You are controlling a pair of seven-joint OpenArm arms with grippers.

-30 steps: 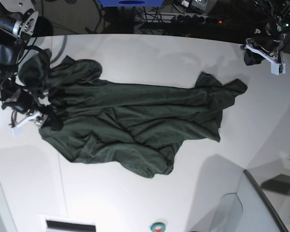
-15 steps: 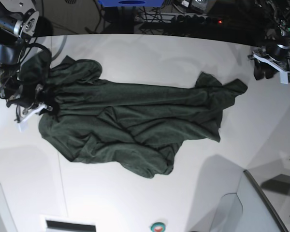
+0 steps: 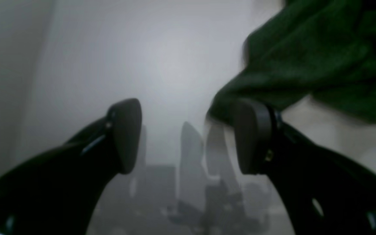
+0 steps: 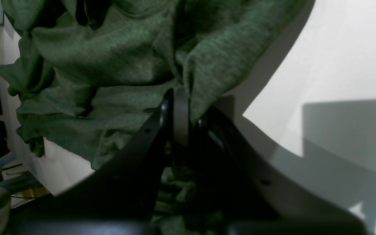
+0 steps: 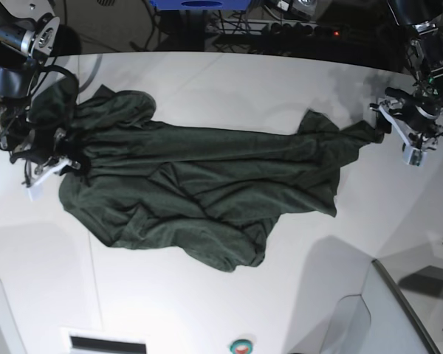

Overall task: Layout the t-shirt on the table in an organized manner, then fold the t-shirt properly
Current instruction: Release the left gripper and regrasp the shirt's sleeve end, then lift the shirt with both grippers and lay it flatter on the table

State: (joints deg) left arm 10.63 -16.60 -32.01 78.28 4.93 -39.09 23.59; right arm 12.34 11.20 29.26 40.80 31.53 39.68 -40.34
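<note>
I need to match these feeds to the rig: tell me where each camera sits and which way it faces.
Base: high above the table, looking down on the t-shirt; both arms at its ends.
Left wrist: behind the left gripper, facing a shirt corner; open fingers.
Right wrist: behind the right gripper, shut on cloth.
All three views share the t-shirt.

Right tool (image 4: 182,114) pinched on bunched green t-shirt (image 4: 116,65), white table (image 4: 338,58) beside
</note>
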